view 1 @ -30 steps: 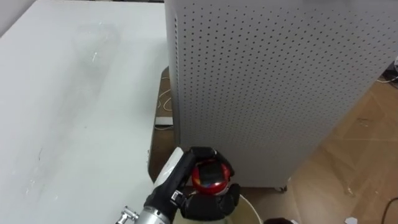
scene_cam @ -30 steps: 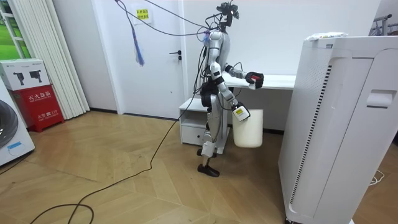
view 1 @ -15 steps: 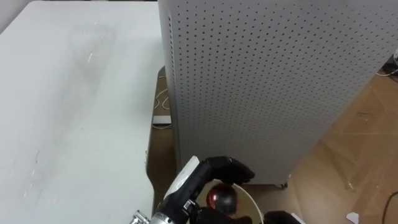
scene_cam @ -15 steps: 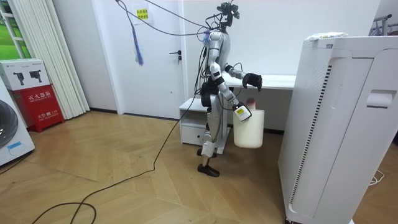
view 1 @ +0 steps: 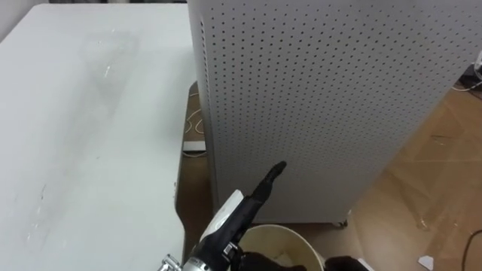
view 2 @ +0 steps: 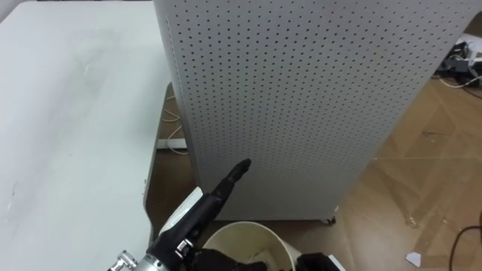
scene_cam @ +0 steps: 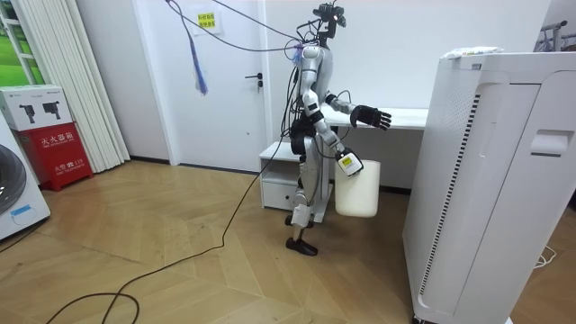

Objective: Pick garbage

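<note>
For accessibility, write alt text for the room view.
A humanoid robot stands by a white table, left hand open above the white bin hanging from its right hand. A white cabinet stands at the room view's right.

Left hand (view 1: 254, 197) outstretched forward at chest height, fingers (view 1: 273, 172) straight

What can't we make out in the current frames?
1. Inside of the bin: in the eye views the bottom edge cuts it off and the left hand overlaps it. In the room view its own wall hides it.
2. Right hand at the bin's rim: too small in the room view to read its grip, and cut off at the eye views' bottom edge.
</note>
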Controlling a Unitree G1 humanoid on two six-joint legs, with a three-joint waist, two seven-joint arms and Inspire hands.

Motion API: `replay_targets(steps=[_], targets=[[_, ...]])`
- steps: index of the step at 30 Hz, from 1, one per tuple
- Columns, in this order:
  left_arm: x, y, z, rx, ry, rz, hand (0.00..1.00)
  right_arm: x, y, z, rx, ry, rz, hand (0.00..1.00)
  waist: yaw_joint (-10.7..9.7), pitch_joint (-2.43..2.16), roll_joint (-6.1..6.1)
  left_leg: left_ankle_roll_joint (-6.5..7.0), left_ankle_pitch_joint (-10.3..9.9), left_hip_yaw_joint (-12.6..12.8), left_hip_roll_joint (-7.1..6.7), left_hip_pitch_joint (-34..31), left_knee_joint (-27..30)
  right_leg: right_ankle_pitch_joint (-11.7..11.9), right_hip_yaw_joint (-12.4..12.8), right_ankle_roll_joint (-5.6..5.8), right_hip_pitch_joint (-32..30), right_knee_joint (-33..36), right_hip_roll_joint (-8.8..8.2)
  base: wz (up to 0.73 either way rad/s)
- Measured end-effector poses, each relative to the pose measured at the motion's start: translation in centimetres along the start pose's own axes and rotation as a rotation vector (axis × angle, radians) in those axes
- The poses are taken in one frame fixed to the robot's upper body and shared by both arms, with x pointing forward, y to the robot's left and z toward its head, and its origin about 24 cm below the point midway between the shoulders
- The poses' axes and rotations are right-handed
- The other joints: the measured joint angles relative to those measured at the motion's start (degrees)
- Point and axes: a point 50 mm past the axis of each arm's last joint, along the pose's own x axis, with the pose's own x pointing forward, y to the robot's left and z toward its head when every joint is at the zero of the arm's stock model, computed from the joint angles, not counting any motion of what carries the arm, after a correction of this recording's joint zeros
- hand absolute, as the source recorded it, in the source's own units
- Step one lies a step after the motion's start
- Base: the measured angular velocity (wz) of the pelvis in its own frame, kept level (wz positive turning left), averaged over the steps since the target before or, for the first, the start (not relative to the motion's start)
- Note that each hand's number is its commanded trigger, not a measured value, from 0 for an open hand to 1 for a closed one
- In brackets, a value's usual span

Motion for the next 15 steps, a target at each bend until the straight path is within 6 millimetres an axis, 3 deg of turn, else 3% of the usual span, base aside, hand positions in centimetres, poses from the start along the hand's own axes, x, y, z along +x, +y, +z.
replay_targets(steps=[9,10,13,15], targets=[[0.1,0.6,2.8,0.053,-0.122,0.021,0.0,-0.8,0.4,-1.1,0.012,0.007,0.023,1.0,-1.14,-0.11,-0.56,-0.01,0.0,0.9,0.4,5.0,-1.79,0.0,1.17,0.0,3.29,-0.28,0.77,-0.12],[0.0,0.7,3.0,0.061,-0.129,0.027,0.0,-1.2,0.5,-1.6,0.017,0.013,0.029,1.0,-0.33,-0.39,-1.04,-0.01,0.0,1.78,0.5,5.72,-1.81,0.0,2.52,0.0,3.45,-0.28,1.1,-0.41],[-0.3,1.6,2.9,0.089,-0.121,0.07,0.0,-1.6,0.7,-2.5,0.026,0.036,0.048,1.0,0.83,-0.54,-1.54,-0.04,-0.02,3.57,0.68,7.59,-1.91,0.23,6.01,-0.36,3.81,-0.27,2.04,-0.62],[-0.3,2.2,3.2,0.108,-0.132,0.112,0.0,-1.9,0.8,-2.7,0.03,0.031,0.052,1.0,1.0,-0.58,-1.45,-0.04,-0.03,3.44,0.71,7.93,-2.05,0.59,7.59,-0.58,3.51,-0.18,2.55,-0.54]])
